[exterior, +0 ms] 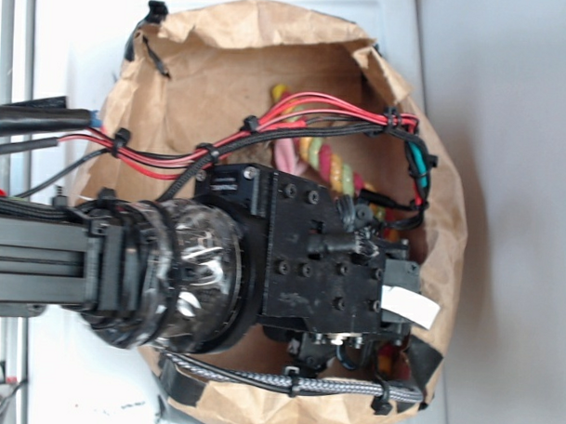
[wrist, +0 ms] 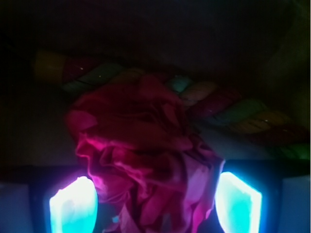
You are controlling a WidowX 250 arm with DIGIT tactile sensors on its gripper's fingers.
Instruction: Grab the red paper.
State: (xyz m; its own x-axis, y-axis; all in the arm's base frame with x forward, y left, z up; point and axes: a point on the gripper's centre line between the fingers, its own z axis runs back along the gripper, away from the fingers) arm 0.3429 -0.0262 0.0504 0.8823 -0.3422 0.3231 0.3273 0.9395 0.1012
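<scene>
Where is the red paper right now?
In the wrist view, the red paper sits centre-frame between the gripper's glowing fingers, just in front of the rope toy.

The exterior view looks straight down from above, fairly near, onto the arm (exterior: 123,262) reaching into a brown paper bag (exterior: 214,70) on a pale surface (exterior: 515,229). The wrist view sits inside the bag, dark and very close, facing outward past its two glowing fingers (wrist: 73,208). Both views share the twisted rope toy (exterior: 327,162) (wrist: 233,114); the red paper (wrist: 146,155) fills only the wrist view.
</scene>
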